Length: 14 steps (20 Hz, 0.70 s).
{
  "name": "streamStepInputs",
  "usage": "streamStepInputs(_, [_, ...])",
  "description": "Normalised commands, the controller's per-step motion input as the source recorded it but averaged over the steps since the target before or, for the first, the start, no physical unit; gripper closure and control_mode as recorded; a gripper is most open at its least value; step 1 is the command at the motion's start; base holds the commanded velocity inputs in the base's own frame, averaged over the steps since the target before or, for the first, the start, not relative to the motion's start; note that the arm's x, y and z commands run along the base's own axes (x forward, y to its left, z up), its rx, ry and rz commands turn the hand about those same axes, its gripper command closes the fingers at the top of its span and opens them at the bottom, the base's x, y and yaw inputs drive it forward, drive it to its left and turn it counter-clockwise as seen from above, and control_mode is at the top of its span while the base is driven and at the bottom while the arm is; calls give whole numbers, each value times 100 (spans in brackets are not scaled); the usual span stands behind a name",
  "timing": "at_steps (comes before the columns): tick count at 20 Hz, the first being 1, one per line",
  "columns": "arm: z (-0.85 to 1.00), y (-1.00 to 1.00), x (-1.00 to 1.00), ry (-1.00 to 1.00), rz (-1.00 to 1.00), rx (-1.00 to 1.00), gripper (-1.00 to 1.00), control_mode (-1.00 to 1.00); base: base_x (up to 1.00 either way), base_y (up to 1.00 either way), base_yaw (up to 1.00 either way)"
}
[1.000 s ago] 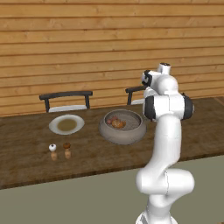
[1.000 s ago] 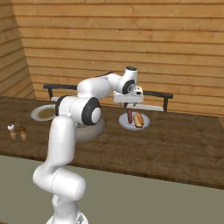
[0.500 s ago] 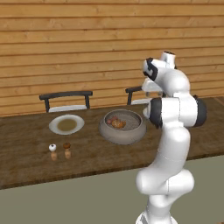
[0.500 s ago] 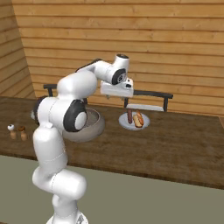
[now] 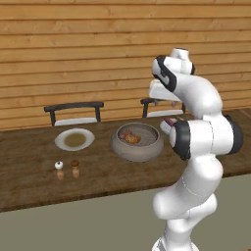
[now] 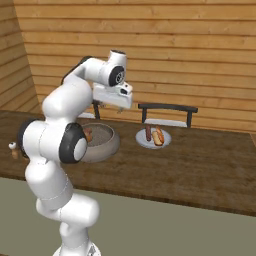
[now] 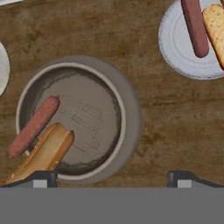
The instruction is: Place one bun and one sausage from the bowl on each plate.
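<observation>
The grey-brown bowl (image 7: 124,114) holds one sausage (image 7: 34,126) and one bun (image 7: 44,153) against its left side in the hand view. My gripper (image 7: 113,178) hangs open and empty high above the bowl (image 5: 147,151), touching nothing. From the right base view the gripper (image 6: 111,108) is over the bowl (image 6: 107,147). Right of the bowl, a white plate (image 6: 142,142) carries a sausage (image 6: 148,133) and a bun (image 6: 158,136) side by side. On the bowl's left, the plate with the olive-brown centre (image 5: 61,143) lies bare.
Two small shakers (image 5: 67,170) stand in front of the olive-centred plate. Two dark chairs (image 5: 73,107) are pushed in at the table's far side, against the wooden wall. The near table edge runs in front of the bowl.
The arm has swung left from above the white plate with the food to above the bowl. The gripper stayed open and empty.
</observation>
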Motion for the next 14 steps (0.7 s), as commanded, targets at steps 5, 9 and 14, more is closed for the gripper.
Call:
streamStepInputs(5, [-3, 39, -4, 41, -26, 0, -100, -100, 0, 0, 0])
streamStepInputs(9, [-10, 1, -12, 18, -8, 0, -100, -100, 0, 0, 0])
streamStepInputs(14, [-19, 0, -42, 3, -1, 0, -100, -100, 0, 0, 0])
